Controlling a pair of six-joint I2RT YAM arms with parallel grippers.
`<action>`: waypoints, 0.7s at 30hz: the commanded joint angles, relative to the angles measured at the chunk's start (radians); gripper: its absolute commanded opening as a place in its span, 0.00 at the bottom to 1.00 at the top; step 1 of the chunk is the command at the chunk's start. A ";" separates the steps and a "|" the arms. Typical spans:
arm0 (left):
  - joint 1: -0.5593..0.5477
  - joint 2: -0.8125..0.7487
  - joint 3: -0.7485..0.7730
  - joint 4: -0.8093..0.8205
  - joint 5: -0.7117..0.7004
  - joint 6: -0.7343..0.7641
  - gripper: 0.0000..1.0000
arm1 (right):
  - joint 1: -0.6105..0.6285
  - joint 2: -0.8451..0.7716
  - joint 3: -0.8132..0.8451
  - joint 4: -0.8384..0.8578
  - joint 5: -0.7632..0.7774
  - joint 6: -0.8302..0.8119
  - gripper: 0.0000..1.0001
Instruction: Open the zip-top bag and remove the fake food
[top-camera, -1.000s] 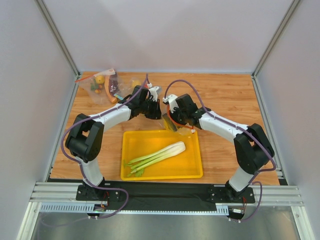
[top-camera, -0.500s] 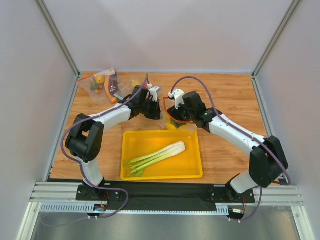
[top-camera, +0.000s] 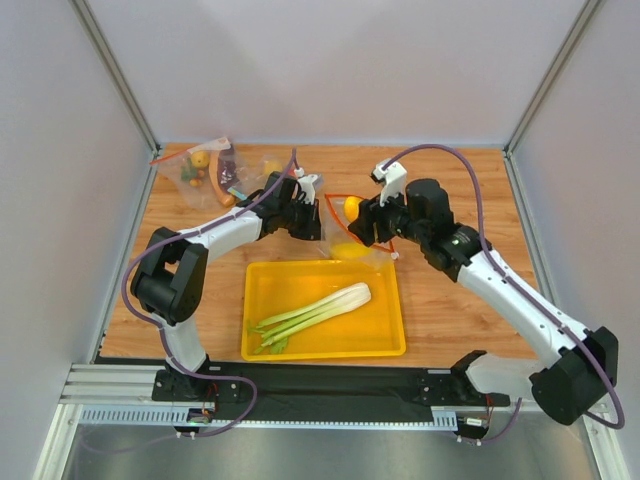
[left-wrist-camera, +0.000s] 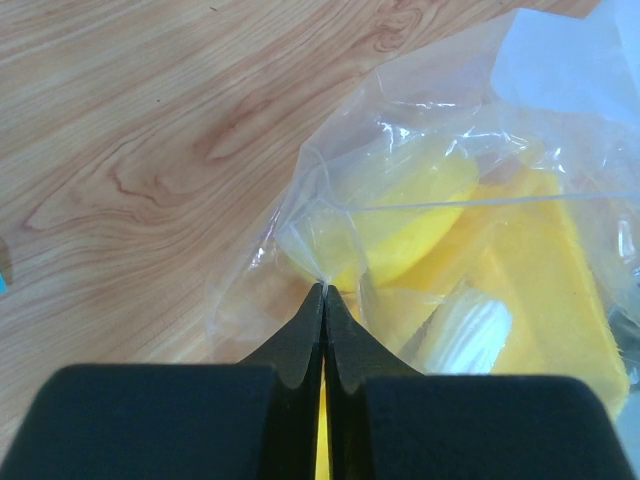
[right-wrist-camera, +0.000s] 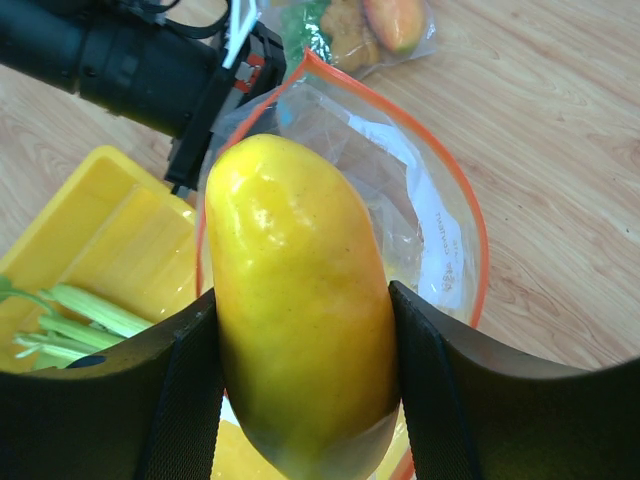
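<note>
The zip-top bag (top-camera: 372, 240) lies beyond the yellow tray's far edge, its red-orange mouth (right-wrist-camera: 455, 215) gaping open. My left gripper (top-camera: 312, 218) is shut on a pinch of the bag's clear plastic (left-wrist-camera: 325, 288). My right gripper (top-camera: 358, 212) is shut on the orange oval fruit (right-wrist-camera: 300, 300) and holds it above the bag's mouth; the fruit also shows in the top view (top-camera: 351, 208). The yellow oval fruit (left-wrist-camera: 410, 210) lies inside the bag (top-camera: 343, 250). The pale-green celery-like stalk (top-camera: 312, 310) lies in the tray.
The yellow tray (top-camera: 385, 340) sits in front of the arms. Other clear bags with small vegetables (top-camera: 205, 170) lie at the far left corner. Grey walls close in the wooden table on three sides.
My right arm has swung up and to the right, lifting the orange fruit out of the bag's mouth. The left gripper has held still on the bag.
</note>
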 joint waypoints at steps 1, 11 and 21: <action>-0.002 -0.011 0.034 0.000 0.000 0.026 0.00 | -0.002 -0.098 0.009 0.010 -0.074 0.032 0.36; -0.002 -0.021 0.035 0.001 0.006 0.017 0.00 | 0.163 -0.192 0.060 -0.127 -0.098 -0.011 0.36; -0.002 -0.024 0.032 -0.003 0.004 0.021 0.00 | 0.440 0.100 0.019 0.080 -0.083 0.078 0.35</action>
